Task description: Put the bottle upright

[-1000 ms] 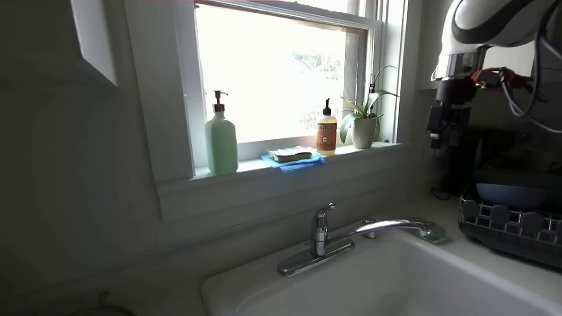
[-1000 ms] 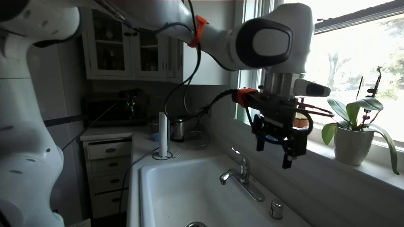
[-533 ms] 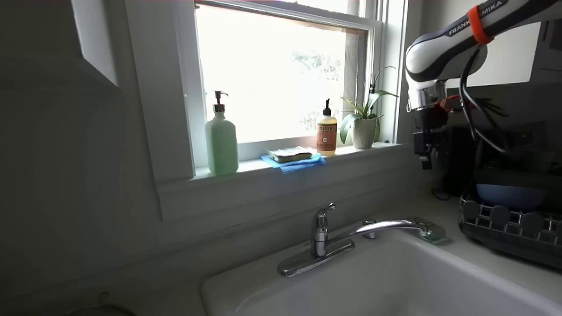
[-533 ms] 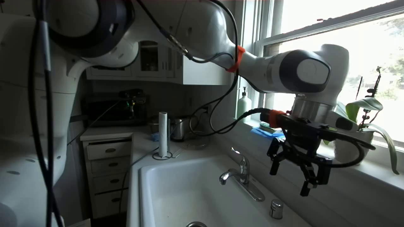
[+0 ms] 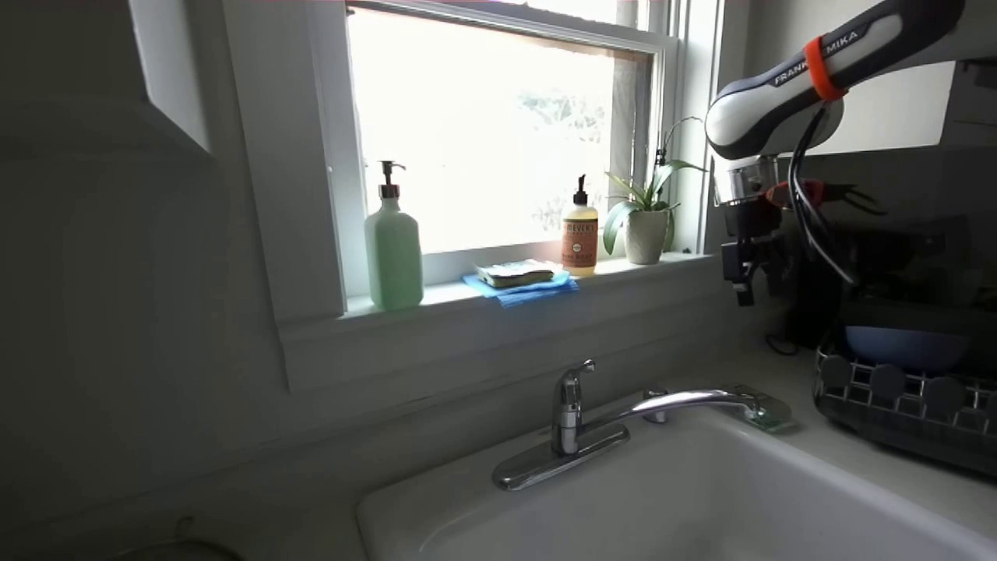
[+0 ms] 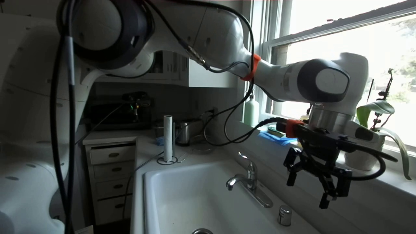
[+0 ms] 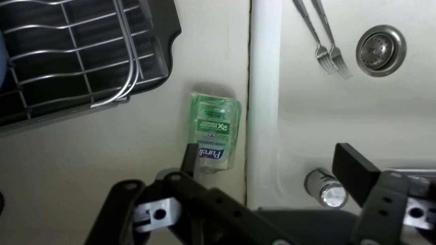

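See at left in the wrist view a black silver-wired dish rack, then a clear green plastic bottle lying flat on the pale counter. Find the black two-fingered end effector farther right, spread wide, gripping nothing. Note it lower than a second ago in both exterior views; judge that an approach for grasping and righting.

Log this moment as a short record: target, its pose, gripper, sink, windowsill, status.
target: green Purell bottle
pose: lying label-up on the counter, between dish rack and sink
gripper: open, holding nothing, above the counter
in sink: two forks beside the drain
windowsill: green pump bottle, soap bottle, potted plant, blue cloth
status: not yet upright
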`<action>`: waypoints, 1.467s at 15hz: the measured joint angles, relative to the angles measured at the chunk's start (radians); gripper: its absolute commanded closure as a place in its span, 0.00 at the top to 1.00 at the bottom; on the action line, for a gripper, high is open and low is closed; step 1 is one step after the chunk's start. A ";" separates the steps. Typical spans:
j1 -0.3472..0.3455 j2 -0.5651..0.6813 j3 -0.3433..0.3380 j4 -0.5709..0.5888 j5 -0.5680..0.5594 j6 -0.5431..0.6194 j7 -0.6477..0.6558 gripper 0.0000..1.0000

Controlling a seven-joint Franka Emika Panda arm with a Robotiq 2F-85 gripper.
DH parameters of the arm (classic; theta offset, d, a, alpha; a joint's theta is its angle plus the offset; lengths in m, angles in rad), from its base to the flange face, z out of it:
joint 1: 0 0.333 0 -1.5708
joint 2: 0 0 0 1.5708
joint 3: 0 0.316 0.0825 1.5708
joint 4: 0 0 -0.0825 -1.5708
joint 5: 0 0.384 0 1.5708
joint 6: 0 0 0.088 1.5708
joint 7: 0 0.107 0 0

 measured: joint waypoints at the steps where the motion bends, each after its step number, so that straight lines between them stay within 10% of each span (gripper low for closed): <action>1: -0.010 0.028 0.001 0.015 0.000 0.032 0.008 1.00; 22: -0.135 0.469 0.079 0.304 0.005 0.188 0.012 0.93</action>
